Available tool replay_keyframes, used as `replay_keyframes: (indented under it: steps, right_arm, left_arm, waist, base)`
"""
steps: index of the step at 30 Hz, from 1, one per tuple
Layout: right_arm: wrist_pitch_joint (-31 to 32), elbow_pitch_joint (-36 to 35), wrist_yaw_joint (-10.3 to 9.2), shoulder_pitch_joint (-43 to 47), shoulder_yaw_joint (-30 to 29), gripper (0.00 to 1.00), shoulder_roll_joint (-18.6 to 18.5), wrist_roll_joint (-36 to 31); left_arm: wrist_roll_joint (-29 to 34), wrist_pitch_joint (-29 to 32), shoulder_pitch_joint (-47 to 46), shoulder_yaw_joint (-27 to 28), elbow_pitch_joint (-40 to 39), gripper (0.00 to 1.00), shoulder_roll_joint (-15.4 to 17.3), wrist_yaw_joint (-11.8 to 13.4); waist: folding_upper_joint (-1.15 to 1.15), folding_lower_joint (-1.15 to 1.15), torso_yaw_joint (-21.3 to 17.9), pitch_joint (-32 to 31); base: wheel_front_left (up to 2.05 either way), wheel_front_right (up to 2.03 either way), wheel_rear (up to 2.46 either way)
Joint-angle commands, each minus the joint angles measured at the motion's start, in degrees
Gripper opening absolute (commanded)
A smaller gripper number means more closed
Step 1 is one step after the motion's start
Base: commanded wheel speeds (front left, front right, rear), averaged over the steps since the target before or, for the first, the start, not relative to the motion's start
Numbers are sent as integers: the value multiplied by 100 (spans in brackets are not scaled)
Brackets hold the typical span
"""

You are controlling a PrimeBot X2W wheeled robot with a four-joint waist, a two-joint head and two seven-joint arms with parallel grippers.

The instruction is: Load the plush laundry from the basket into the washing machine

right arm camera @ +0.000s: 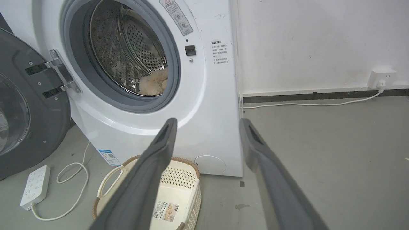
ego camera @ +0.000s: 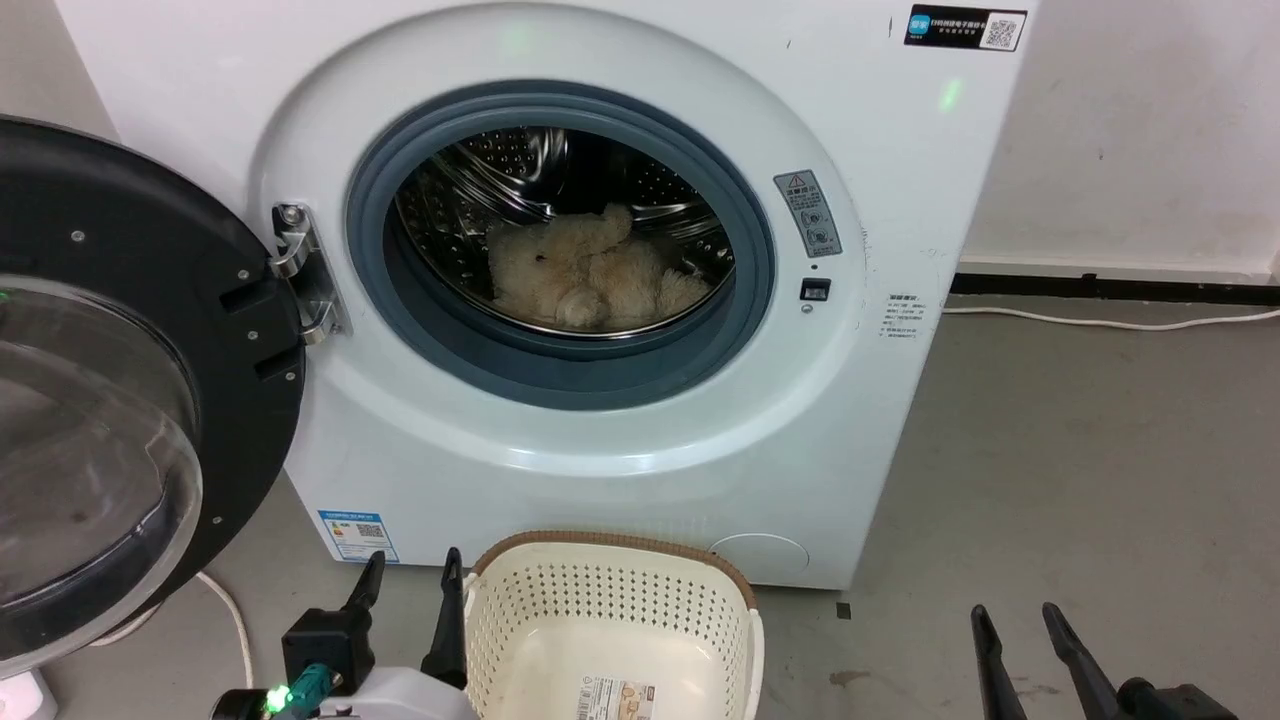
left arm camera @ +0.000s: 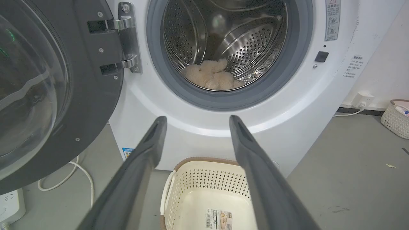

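Looks pretty much done to me. The plush laundry [ego camera: 585, 270] sits inside the washing machine [ego camera: 600, 470], slumped at the bottom of the drum [ego camera: 470, 190] and fully past the grey door seal [ego camera: 560, 375]. The basket [ego camera: 600, 590] is on the floor right in front of the washing machine, under its opening, with nothing in it but a paper label [ego camera: 615, 697] on the bottom.

Both sets of fingers are spread and holding nothing. The left gripper [ego camera: 415, 560] and right gripper [ego camera: 1014, 615] hang low in front of the washing machine, clear of its opening. The only thing arguably left is the round door [ego camera: 120, 400], swung wide open off the washing machine's hinge side, though the task doesn't actually ask for it to be shut.

Material-wise, the toy is fluffy cream-beige pile, lumpy and rounded, so I'd guess it squashes easily. The drum is shiny perforated steel with raised ribs, and the seal is matte rubber. The basket is cream plastic with a rounded-rectangle shape, punched holes and a brown woven-look rim. The door is a black frame around bulging clear glass.
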Motion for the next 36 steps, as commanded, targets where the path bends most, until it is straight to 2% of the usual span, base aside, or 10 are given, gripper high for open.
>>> replay_keyframes:
  steps: [1,18,19,36]
  right_arm:
    - [-25,12,-4,98,-8,100,-1,0]
    - [-25,34,-4,38,-20,100,-1,-2]
    - [0,25,0,25,-15,0,0,-1]
    - [153,-66,0,-65,-17,0,0,-125]
  left_arm:
    - [-10,-7,109,0,-83,100,23,25]
    - [-82,-11,134,-40,-376,100,41,90]
    - [-63,6,93,-32,-355,0,31,63]
    - [132,122,104,121,-453,0,-55,-40]
  waist:
    - [0,0,3,-4]
    - [0,0,20,34]
    - [0,0,20,35]
    - [0,0,18,73]
  base:
    - [0,0,0]
    - [0,0,0]
    - [0,0,0]
    - [0,0,0]
